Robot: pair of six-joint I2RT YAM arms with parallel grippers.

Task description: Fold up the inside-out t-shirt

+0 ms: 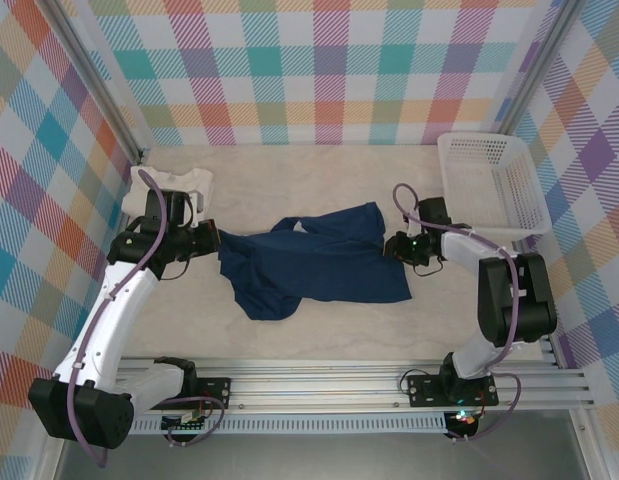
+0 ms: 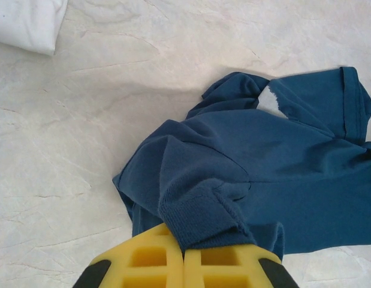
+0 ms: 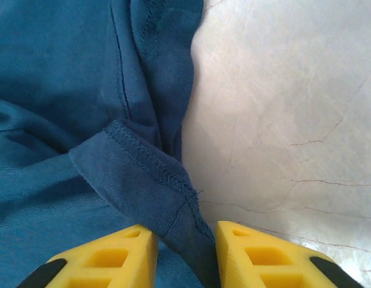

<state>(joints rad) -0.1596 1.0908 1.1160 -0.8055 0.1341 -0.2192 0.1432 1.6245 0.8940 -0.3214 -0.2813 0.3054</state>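
Inside-out t-shirt point(image 1: 319, 265) lies crumpled in the middle of the table point(image 1: 289, 170). Folded white shirt point(image 1: 174, 185) crowds the far left, so go easy there. Left gripper point(image 2: 184, 249) is clamped tight on a bunched edge. Right gripper point(image 3: 186, 231) is partly spread with the hem loose between, I think. Pinch that hem first, then stretch it flat. Basket point(image 1: 489, 190) hems in the right.

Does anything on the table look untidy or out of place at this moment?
Yes. The navy t-shirt lies crumpled and skewed, not flat: one edge is bunched up in the shut left gripper, and a hem fold stands up between the parted jaws of the right gripper.
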